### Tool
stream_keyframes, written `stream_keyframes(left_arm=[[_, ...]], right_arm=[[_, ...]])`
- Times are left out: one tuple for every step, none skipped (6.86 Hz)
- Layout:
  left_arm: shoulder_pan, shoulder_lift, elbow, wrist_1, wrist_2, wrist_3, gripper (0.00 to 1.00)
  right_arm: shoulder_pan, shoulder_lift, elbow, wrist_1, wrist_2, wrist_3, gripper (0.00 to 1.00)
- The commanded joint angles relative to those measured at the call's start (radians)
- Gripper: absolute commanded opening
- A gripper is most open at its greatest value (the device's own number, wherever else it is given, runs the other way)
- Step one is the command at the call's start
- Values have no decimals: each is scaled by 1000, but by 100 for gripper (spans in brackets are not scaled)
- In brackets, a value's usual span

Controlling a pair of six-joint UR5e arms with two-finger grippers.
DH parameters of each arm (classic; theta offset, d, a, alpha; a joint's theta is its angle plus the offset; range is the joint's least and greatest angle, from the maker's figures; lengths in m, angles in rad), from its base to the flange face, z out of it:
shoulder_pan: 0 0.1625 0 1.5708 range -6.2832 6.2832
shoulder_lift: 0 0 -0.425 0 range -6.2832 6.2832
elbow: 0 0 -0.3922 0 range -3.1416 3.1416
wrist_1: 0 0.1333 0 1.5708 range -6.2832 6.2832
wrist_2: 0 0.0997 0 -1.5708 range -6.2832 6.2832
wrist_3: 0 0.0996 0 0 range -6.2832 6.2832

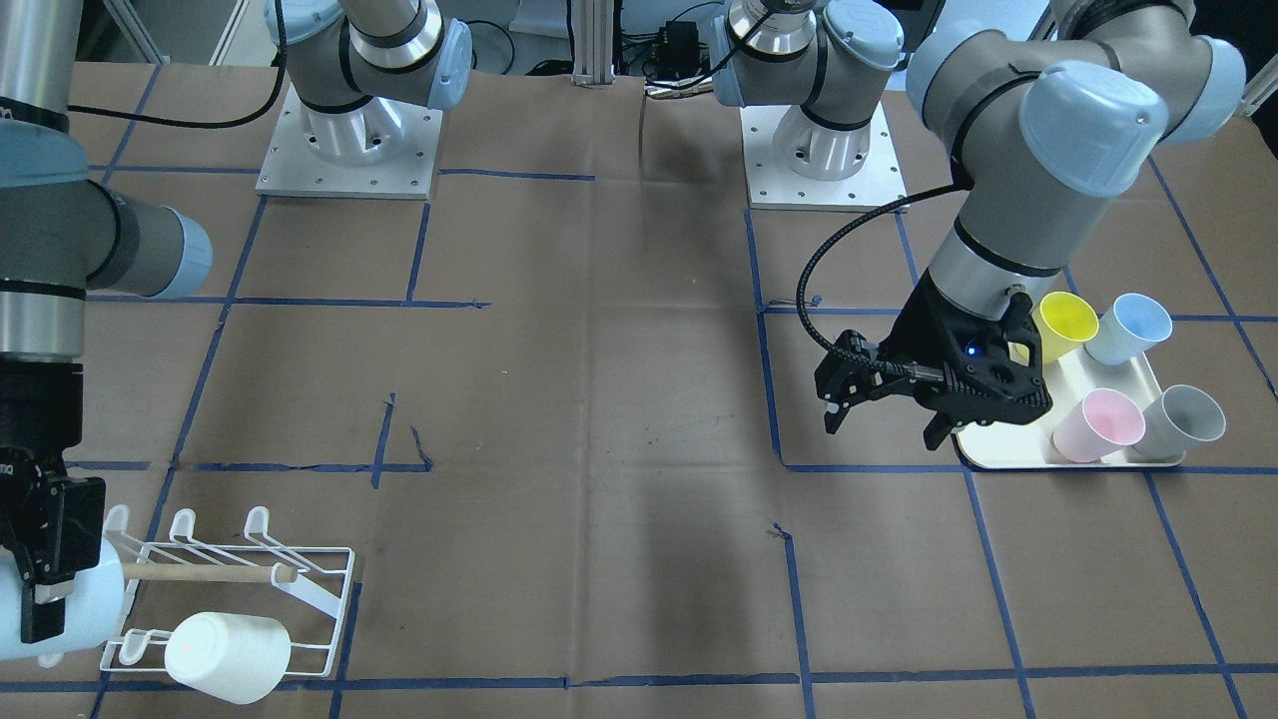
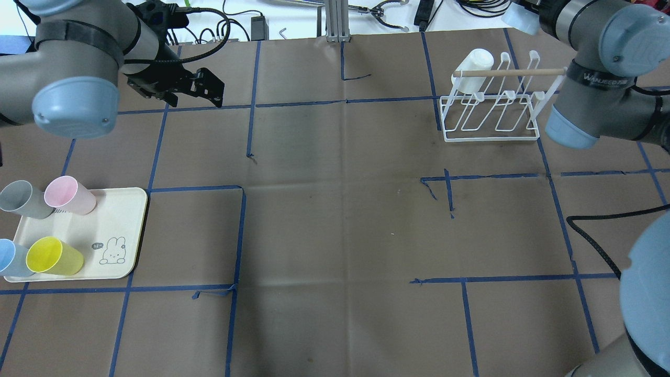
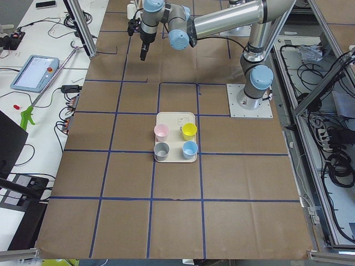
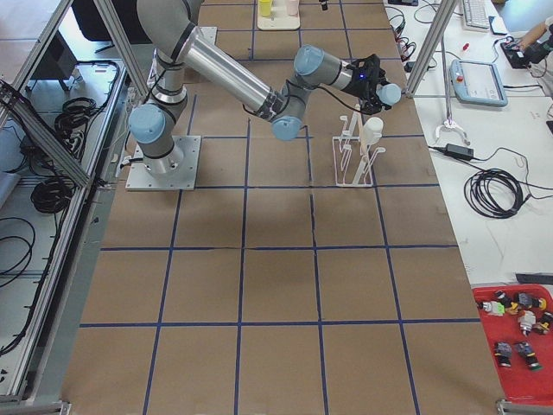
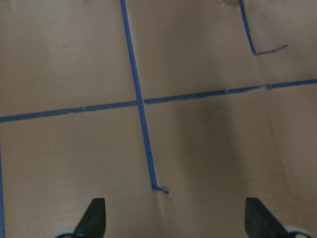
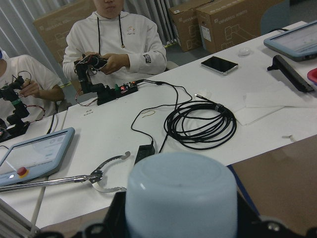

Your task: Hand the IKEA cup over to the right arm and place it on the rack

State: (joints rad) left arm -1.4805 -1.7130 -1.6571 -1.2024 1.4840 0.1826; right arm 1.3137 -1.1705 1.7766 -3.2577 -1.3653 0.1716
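My right gripper [image 1: 45, 609] is shut on a pale blue cup [image 1: 95, 599], held on its side just beside the end of the white wire rack [image 1: 319, 599], near the wooden dowel [image 1: 210, 573]. The right wrist view shows the cup's base [image 6: 181, 193] between the fingers. A white cup [image 1: 228, 654] hangs on a rack prong, and it also shows in the overhead view [image 2: 473, 63]. My left gripper [image 1: 884, 424] is open and empty above the table, next to the tray. Its fingertips [image 5: 94, 218] show bare paper between them.
A cream tray [image 2: 104, 220] holds a yellow cup [image 2: 52, 256], a blue cup [image 2: 10, 259], a pink cup [image 2: 68, 195] and a grey cup [image 2: 23, 199]. Blue tape lines cross the brown paper. Operators sit at a white bench [image 6: 148, 124] beyond the table's edge.
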Motion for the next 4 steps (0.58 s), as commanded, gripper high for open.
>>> stream_keyframes(left_arm=[[-1,96,22,-254,50,-119,99],[-3,143,2,-311,50,-193,99],[-7,153,-4,-313,45,-239,99],[-48,153,-4,-312,50,-256,99]], right_arm=[[-20,64,-25,-81,-40,-209,8],[-39,90,-22,-101,-41,-237,8],[-68,122,-25,-129,-38,-283,8],[-71,150,-28,-178,-40,-290,8]])
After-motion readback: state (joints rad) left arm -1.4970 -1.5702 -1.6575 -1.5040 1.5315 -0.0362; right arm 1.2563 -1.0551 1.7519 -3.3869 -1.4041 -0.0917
